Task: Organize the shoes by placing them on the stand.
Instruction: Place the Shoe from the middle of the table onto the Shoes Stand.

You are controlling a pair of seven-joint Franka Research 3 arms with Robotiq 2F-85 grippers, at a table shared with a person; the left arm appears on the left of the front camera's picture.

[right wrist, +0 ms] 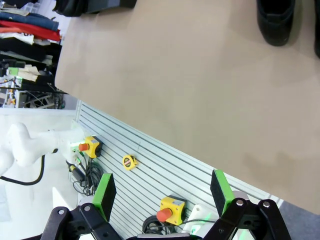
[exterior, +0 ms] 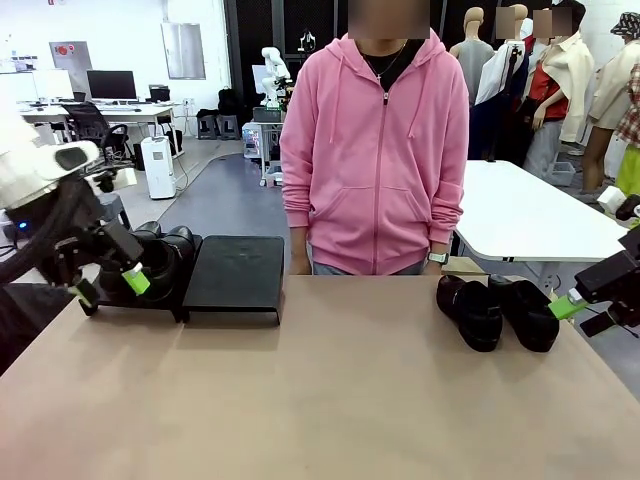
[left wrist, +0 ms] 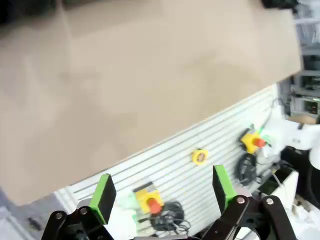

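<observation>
The matte-black stand (exterior: 235, 272) sits at the table's far left. Two glossy black shoes (exterior: 163, 256) rest side by side on its left part; its right part is bare. Two more shoes (exterior: 470, 312) (exterior: 527, 314) lie together on the table at the far right. My left gripper (exterior: 110, 287) hangs open just in front of the shoes on the stand, holding nothing. My right gripper (exterior: 585, 312) is open at the table's right edge, just right of the loose pair. In the right wrist view one loose shoe (right wrist: 275, 17) shows beyond the open green pads (right wrist: 105, 192).
A person in a pink hoodie (exterior: 375, 150) stands at the far edge, arms at the sides. The tan table (exterior: 330, 400) stretches bare between stand and loose pair. A white table (exterior: 530, 215) stands behind at right. Beyond the table's near edge lie emergency-stop boxes (right wrist: 170, 210).
</observation>
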